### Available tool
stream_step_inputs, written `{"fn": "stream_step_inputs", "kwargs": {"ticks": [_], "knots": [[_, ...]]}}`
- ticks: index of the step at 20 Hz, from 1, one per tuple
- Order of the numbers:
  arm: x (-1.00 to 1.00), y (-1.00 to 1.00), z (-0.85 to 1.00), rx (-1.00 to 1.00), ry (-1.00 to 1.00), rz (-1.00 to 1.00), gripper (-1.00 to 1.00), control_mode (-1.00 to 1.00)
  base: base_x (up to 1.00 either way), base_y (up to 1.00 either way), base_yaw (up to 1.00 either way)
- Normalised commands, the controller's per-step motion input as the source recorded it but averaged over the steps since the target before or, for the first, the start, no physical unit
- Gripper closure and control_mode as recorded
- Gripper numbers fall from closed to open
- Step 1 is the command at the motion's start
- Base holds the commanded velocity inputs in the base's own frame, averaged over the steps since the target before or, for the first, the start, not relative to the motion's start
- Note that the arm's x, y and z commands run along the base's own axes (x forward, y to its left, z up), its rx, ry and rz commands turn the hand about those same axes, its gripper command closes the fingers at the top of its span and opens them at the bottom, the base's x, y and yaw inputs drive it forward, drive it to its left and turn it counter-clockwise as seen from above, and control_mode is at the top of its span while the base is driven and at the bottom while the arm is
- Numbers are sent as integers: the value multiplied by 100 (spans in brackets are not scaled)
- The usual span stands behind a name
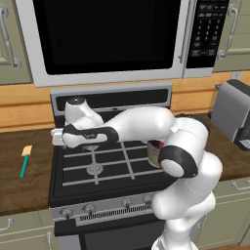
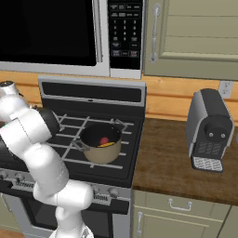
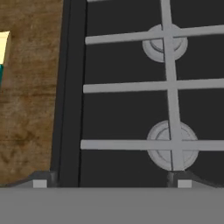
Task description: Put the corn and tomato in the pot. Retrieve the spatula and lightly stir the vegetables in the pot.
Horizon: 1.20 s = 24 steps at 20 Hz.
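Observation:
The tan pot point(image 2: 101, 148) stands on the stove's right front burner, and inside it lie the dark red tomato point(image 2: 104, 140) and the yellow-orange corn point(image 2: 108, 144). In the left base view the arm hides most of the pot point(image 1: 153, 152). On the wooden counter left of the stove lies the spatula point(image 1: 24, 161), teal handle toward the front, pale blade toward the wall. My gripper point(image 1: 57, 139) hovers over the stove's left edge, right of the spatula. In the hand view its fingertips point(image 3: 40, 182) stand wide apart, open and holding nothing, with the spatula's blade point(image 3: 3, 47) at the left border.
The black stove point(image 1: 93, 168) has grey grates and burners point(image 3: 170, 146). A microwave point(image 1: 107, 34) hangs above it. A grey coffee machine point(image 2: 209, 130) stands on the right counter. Cabinets flank the microwave.

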Motion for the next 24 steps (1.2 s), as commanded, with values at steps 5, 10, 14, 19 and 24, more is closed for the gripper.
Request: {"fn": "stream_step_inputs", "kwargs": {"ticks": [5,10,14,19,24], "knots": [[7,97,-32,-7,0,0,-100,-100,0,0,0],[0,26,-4,-5,0,0,-100,-100,0,0,0],[0,14,-6,-7,0,0,-100,-100,0,0,0],[0,20,-13,-4,0,0,-100,-100,0,0,0],[0,10,-33,0,0,0,-100,-100,0,0,0]]}}
